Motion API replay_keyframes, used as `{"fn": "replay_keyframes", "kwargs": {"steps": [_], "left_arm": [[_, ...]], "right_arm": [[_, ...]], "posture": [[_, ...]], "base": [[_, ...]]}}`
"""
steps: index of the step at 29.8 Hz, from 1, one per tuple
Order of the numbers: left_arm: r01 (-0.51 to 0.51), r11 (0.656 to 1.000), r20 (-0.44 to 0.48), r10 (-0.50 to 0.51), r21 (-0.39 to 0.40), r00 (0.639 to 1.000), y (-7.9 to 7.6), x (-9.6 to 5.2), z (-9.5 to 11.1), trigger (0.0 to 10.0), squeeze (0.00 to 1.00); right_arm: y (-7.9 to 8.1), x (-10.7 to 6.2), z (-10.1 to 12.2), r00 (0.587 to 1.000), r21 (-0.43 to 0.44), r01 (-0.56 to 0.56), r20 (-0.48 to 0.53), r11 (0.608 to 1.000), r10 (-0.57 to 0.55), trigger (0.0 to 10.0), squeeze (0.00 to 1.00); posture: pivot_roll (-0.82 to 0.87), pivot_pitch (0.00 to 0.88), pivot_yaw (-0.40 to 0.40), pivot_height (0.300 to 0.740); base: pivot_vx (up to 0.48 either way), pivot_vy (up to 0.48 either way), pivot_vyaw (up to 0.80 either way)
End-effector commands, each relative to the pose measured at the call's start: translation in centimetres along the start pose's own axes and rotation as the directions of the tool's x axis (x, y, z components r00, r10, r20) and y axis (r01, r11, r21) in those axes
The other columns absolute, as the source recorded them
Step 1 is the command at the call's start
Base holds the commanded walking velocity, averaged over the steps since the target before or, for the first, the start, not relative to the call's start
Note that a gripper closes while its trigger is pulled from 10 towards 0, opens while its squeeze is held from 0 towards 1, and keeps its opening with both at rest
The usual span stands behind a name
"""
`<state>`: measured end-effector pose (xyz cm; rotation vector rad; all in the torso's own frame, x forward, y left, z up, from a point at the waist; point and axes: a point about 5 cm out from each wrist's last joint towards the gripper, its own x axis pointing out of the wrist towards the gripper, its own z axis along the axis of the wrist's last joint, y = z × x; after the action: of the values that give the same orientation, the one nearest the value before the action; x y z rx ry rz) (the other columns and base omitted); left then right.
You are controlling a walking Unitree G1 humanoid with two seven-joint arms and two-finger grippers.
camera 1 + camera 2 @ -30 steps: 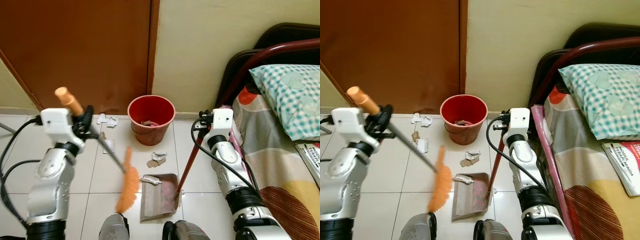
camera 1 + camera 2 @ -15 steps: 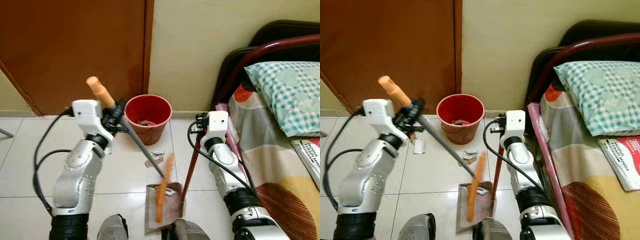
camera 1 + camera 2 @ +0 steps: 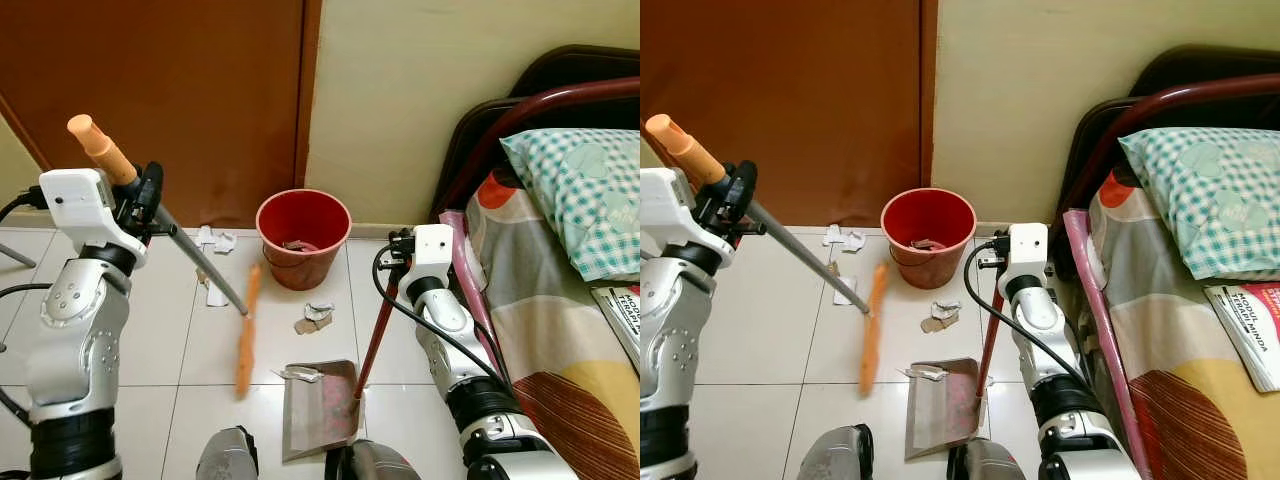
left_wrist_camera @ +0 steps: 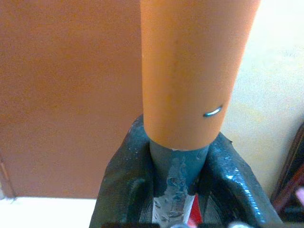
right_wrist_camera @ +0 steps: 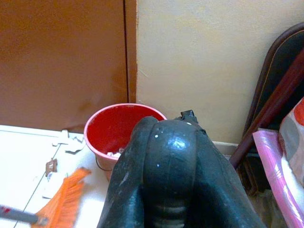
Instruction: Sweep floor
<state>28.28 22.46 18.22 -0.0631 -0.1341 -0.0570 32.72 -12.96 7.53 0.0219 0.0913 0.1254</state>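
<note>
Nearest the robot, a flat grey-brown metal dustpan (image 3: 318, 410) lies on the white tiled floor (image 3: 200, 350), with a crumpled scrap of white paper (image 3: 298, 374) at its front lip. Its long red handle (image 3: 374, 336) rises to the right gripper (image 3: 397, 262), whose jaws are closed around the top of it (in the right wrist view the black fingers (image 5: 173, 175) are held apart by the handle's dark, rounded end).

Just left of the dustpan, the orange-bristled broom head (image 3: 246, 328) hangs blurred over the tiles. Its grey metal shaft (image 3: 200, 262) slants up to the left gripper (image 3: 143, 203), whose jaws are clamped on the shaft just below the orange plastic grip (image 3: 100, 149); the left wrist view shows black fingers (image 4: 232, 190) hugging the grey tube on both sides.

Beyond the dustpan lie more torn paper scraps (image 3: 313, 318), and others (image 3: 213, 240) rest near the wall. A round red plastic bucket (image 3: 303, 238) stands on the floor against the base of the cream wall (image 3: 420, 90), beside the brown wooden door (image 3: 160, 90), holding a few bits of litter. At right, a bed (image 3: 570, 330) with a patterned sheet carries a green checked pillow (image 3: 585, 195).
</note>
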Motion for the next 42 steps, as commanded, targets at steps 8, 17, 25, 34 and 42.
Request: {"fn": "replay_keyframes", "kwargs": {"steps": [8, 17, 25, 34, 42], "left_arm": [[0.026, 1.000, -0.112, -0.025, 0.008, 0.993, -0.6, -1.6, -4.2, 10.0, 0.00], [0.137, 0.968, -0.103, -0.161, -0.209, 0.981, -5.7, -1.2, -4.5, 10.0, 0.00], [0.008, 0.985, -0.079, -0.022, -0.173, 0.997, -2.4, -0.9, -4.0, 10.0, 0.00], [-0.027, 0.999, -0.071, 0.025, -0.037, 0.997, 0.8, -1.0, -3.0, 10.0, 0.00], [0.022, 0.998, -0.186, -0.009, 0.066, 0.983, 1.5, -3.4, -5.8, 10.0, 0.00]], "right_arm": [[-1.0, 0.0, 0.6, 0.999, -0.004, 0.013, 0.033, 1.000, -0.013, 10.0, 0.00], [-0.3, 0.2, 0.3, 1.000, -0.008, -0.013, 0.015, 1.000, 0.013, 10.0, 0.00], [-0.1, -0.1, -0.3, 1.000, -0.007, -0.016, 0.004, 1.000, 0.016, 10.0, 0.00], [-0.1, -0.1, -0.4, 1.000, -0.006, -0.008, 0.000, 1.000, 0.008, 10.0, 0.00], [-0.9, -0.2, 0.3, 0.999, 0.008, 0.018, 0.037, 1.000, -0.018, 10.0, 0.00]], "posture": [[0.06, 0.079, -0.084, 0.740], [0.06, 0.080, -0.086, 0.740], [0.06, 0.086, -0.080, 0.740], [0.07, 0.092, -0.072, 0.740], [0.07, 0.096, -0.069, 0.740]], "base": [[0.000, 0.000, 0.00], [0.000, 0.000, 0.00], [0.000, 0.000, 0.00], [0.000, 0.000, 0.00], [0.000, 0.000, 0.00]]}}
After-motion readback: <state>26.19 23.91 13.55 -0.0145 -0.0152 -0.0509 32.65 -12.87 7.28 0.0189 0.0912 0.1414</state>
